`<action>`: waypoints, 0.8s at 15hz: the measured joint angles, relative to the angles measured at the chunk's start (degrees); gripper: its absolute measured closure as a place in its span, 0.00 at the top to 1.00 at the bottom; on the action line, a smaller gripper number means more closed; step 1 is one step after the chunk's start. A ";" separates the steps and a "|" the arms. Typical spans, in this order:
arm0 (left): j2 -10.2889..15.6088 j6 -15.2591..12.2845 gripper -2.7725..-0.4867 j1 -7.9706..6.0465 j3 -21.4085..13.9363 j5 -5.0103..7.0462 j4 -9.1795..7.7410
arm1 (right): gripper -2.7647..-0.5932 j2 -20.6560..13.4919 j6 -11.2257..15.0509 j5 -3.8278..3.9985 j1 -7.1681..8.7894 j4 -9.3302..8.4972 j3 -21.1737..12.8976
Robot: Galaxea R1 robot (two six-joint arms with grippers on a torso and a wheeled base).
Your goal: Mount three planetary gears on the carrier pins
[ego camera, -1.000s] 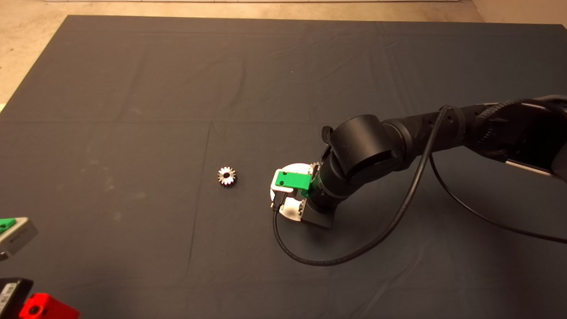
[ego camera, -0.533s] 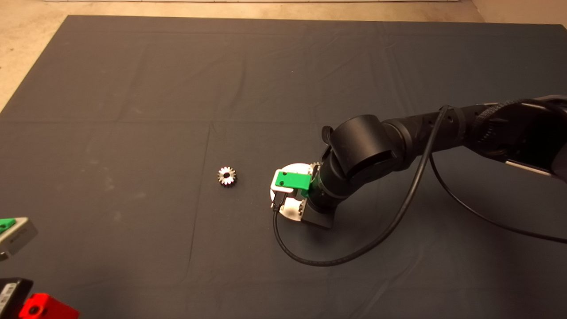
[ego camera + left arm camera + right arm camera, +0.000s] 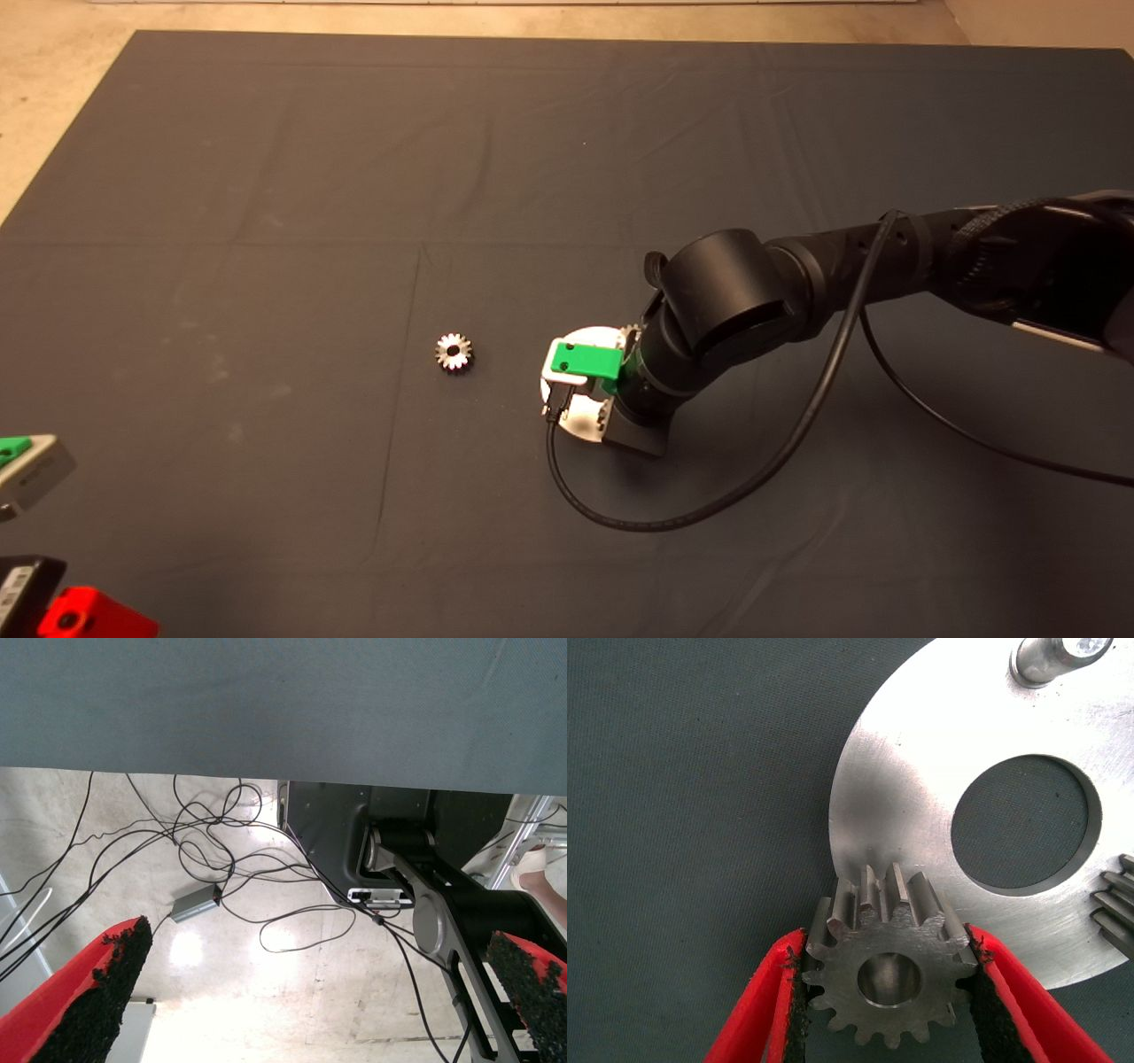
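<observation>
My right gripper [image 3: 886, 946] is shut on a planetary gear [image 3: 890, 979], one red finger against its teeth on each side. This gear sits at the rim of the white carrier disc [image 3: 912, 806], and something silvery fills its centre hole. One bare carrier pin [image 3: 1045, 660] stands across the disc's large centre hole. A second gear [image 3: 1118, 914] shows only a few teeth at the picture's edge. In the head view the right arm covers most of the disc [image 3: 592, 339]. A third gear [image 3: 454, 352] lies flat on the mat to the disc's left. My left gripper [image 3: 328, 943] is parked and open.
A black cable [image 3: 620, 521] loops over the mat in front of the disc. The left gripper's red part [image 3: 89, 616] shows at the lower left edge of the mat. The left wrist view shows the floor with several cables and a black robot base [image 3: 399, 842].
</observation>
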State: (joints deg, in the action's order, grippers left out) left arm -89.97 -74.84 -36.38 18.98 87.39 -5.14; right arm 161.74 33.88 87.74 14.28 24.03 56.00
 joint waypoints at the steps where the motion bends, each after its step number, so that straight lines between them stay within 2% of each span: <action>1: 0.00 0.00 0.99 0.00 0.00 0.00 0.00 | 0.22 0.00 0.00 0.00 0.00 0.09 0.00; 12: -0.02 0.23 0.99 0.00 0.00 0.00 0.00 | 0.22 -0.20 0.02 -0.44 0.04 0.43 0.22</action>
State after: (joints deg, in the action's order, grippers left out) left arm -89.99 -74.61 -36.38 18.98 87.39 -5.14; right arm 161.55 33.90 87.30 14.32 24.46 56.22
